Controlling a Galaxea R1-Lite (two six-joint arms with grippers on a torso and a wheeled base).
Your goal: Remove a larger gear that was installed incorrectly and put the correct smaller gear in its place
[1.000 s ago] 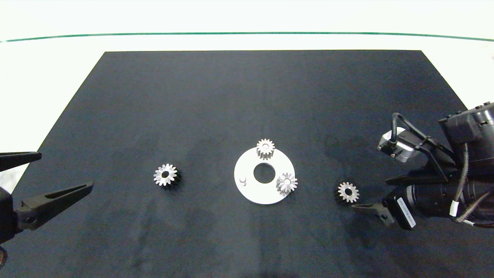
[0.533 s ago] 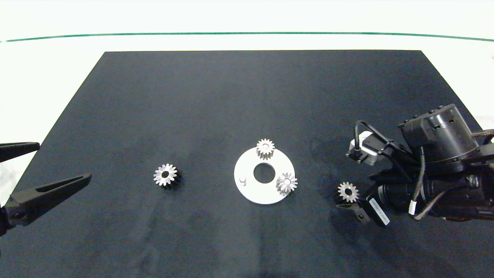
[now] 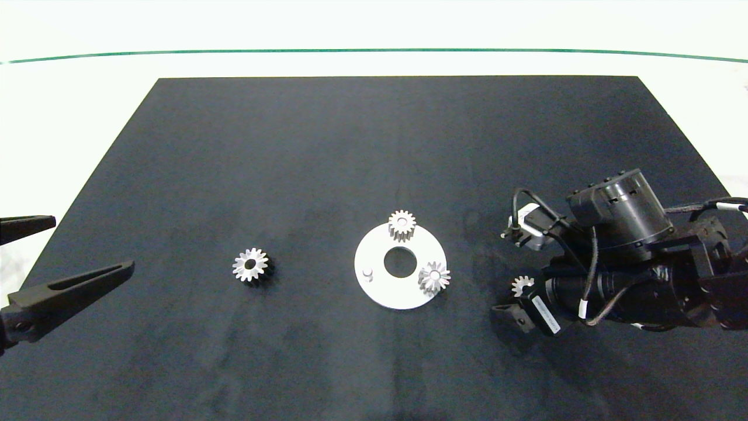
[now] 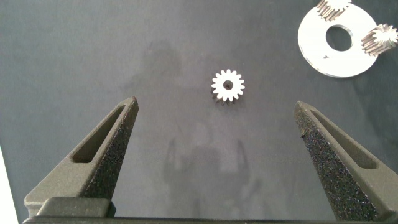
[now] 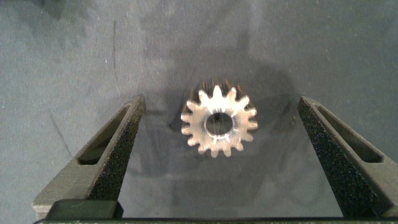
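Since the earlier head frames my right arm has come in further from the table's right side, and my right fingers [image 3: 514, 298] now straddle the gear on the right [image 5: 219, 121], partly hiding it from above. In the right wrist view those fingers stand wide apart, one on each side of this gear, touching nothing; clear mat shows between each pad and the teeth. The gear lies flat, silver, with short teeth and a round centre hole.

My left fingers [image 4: 217, 155] hang at the left edge of the black mat [image 3: 374, 146], spread wide and empty. Well ahead of them lies the larger gear [image 3: 250, 265], flat on the mat, silver, with long pointed teeth and a round hole, with open mat all round it.

Between the two loose gears sits the white ring plate [image 3: 380, 295]. It carries two more gears, one at the far rim [image 3: 402, 224] and one at the right rim [image 3: 434, 277], plus a bare peg [image 3: 367, 272] on its left side. Mat beyond the plate is open to its far edge.
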